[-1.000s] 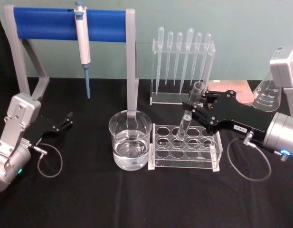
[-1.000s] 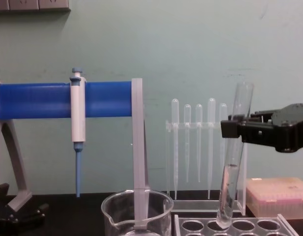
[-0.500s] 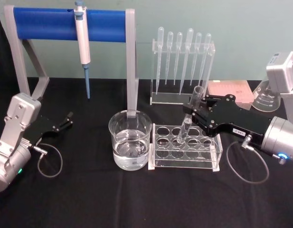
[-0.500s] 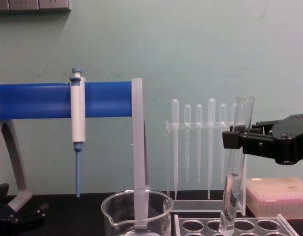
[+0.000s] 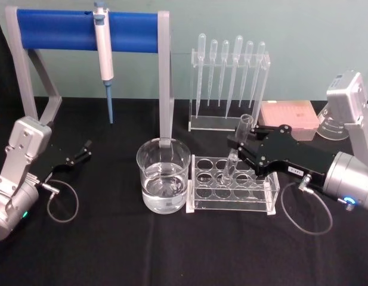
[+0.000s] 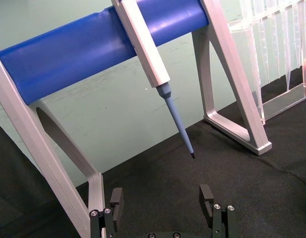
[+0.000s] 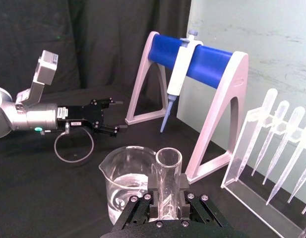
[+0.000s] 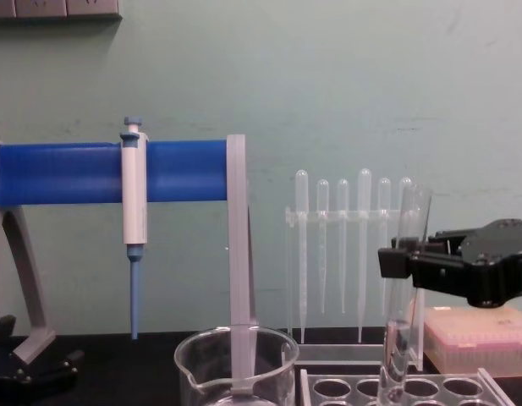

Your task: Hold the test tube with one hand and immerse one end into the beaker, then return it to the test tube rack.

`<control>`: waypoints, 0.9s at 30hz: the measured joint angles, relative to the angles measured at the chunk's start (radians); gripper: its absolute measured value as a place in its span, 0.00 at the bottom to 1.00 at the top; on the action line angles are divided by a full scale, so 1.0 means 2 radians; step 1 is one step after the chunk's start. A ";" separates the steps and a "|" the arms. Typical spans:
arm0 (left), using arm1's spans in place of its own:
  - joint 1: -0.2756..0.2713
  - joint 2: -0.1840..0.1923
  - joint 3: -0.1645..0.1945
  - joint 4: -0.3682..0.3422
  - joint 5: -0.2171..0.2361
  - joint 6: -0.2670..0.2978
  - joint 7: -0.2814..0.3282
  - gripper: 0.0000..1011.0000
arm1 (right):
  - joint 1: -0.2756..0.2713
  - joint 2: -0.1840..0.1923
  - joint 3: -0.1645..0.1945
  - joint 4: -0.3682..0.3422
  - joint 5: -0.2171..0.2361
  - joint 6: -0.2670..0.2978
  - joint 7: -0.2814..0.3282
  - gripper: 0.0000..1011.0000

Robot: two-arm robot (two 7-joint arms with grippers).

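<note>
The test tube (image 5: 236,150) stood right of centre in the head view, gripped just below its rim, its round end down in a hole of the clear rack (image 5: 232,186). We judged this the return step: the tube was kept near upright so it could slide straight into the hole without catching the rack's top plate. The right gripper (image 5: 238,142) reached in from the right edge, its jaws clamped on the tube's upper part; the right wrist view showed the open mouth of the tube (image 7: 168,184) pinched between the two black fingers (image 7: 138,210). The beaker (image 5: 163,182), with water in it, sat just left of the rack, near the middle of the frame.

Against the earlier head and chest views, the tube had come lower and stood straighter, and the right arm had dropped with it.

The left gripper (image 5: 82,152) lay parked at the left edge on the black cloth, jaws wide apart and holding nothing, below the blue stand (image 5: 88,28) carrying the white pipettor (image 5: 103,47). The pipettes (image 5: 230,77) hung upper right of centre.
</note>
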 joint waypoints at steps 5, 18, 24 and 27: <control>0.000 0.000 0.000 0.000 0.000 0.000 0.000 0.99 | -0.002 -0.003 -0.003 0.005 -0.004 0.001 0.001 0.22; 0.000 0.000 0.000 0.000 0.000 0.000 0.000 0.99 | -0.004 -0.011 -0.007 0.019 -0.010 0.001 0.003 0.22; 0.000 0.000 0.000 0.000 0.000 0.000 0.000 0.99 | -0.005 -0.014 -0.008 0.025 -0.012 0.001 0.003 0.22; 0.000 0.000 0.000 0.000 0.000 0.000 0.000 0.99 | -0.005 -0.016 -0.009 0.027 -0.013 0.001 0.004 0.22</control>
